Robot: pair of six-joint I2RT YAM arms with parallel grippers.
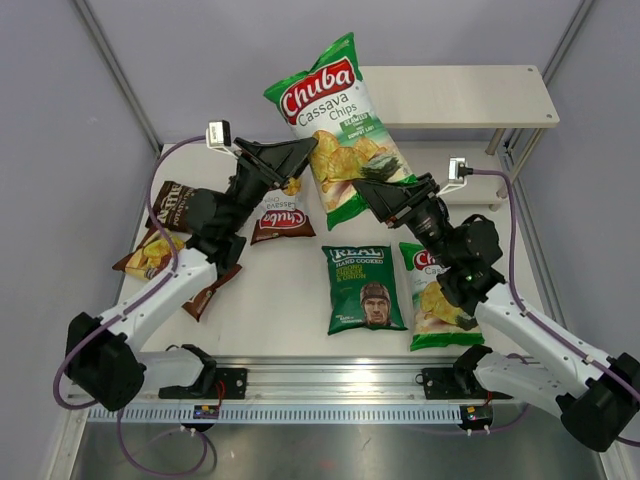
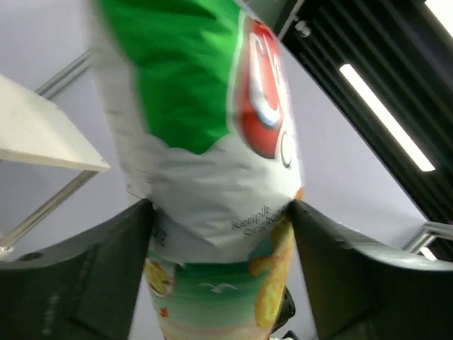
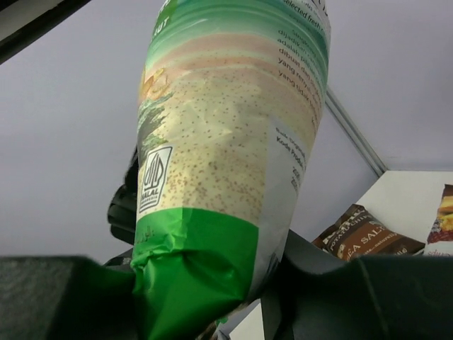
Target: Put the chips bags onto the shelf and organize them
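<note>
While the right gripper (image 1: 368, 196) pinches the bottom seam of the green-white Chuba bag (image 1: 335, 120), the bag stands raised, long axis upright, just left of the shelf (image 1: 470, 95). The left gripper (image 1: 303, 157) brackets its middle, grip unclear. The right gripper is nearer the shelf.

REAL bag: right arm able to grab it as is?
Probably not yet: the right pincer is shut on the bottom edge of the raised Chuba bag. The REAL bag lies flat and uncovered on the table beside that arm, so once the pincer is free the way looks clear.
</note>
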